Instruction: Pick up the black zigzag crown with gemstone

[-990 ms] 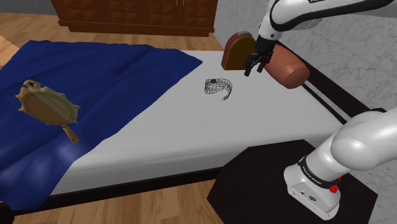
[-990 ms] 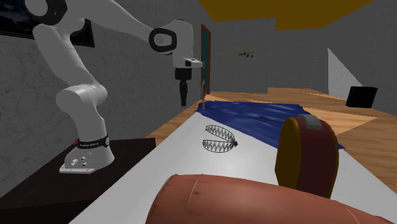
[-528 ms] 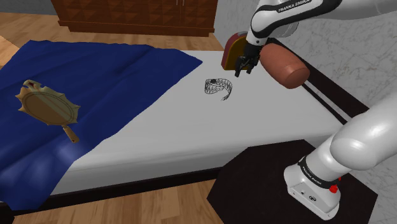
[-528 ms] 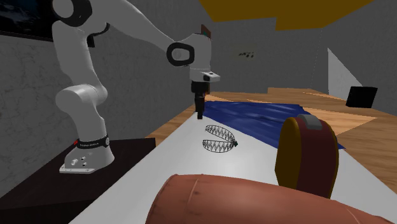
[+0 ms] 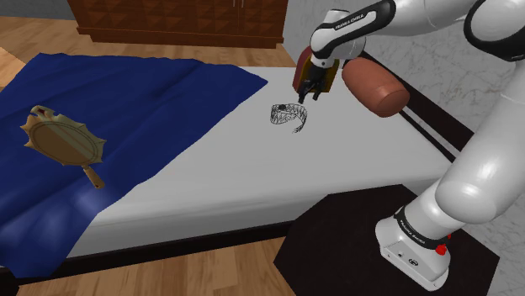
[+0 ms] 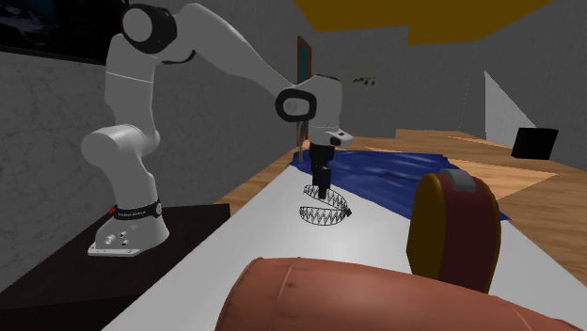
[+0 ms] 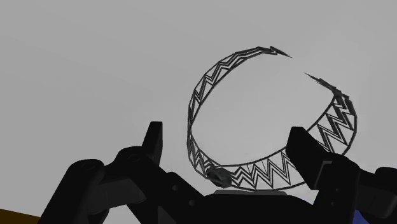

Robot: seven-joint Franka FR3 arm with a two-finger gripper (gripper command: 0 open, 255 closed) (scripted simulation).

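I am hovering my all-black end effector (image 7: 226, 135), fingers apart, just above the black zigzag crown (image 7: 261, 173); crown is lying on the white bed (image 5: 252, 168).

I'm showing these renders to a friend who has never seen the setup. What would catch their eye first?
First the big white arm, its black gripper open just above the thin zigzag crown on the white sheet. Next, the deep blue blanket on the shoulder view's left, with a golden hand mirror lying on it. The reddish-brown bolster looms across the second exterior view's bottom.
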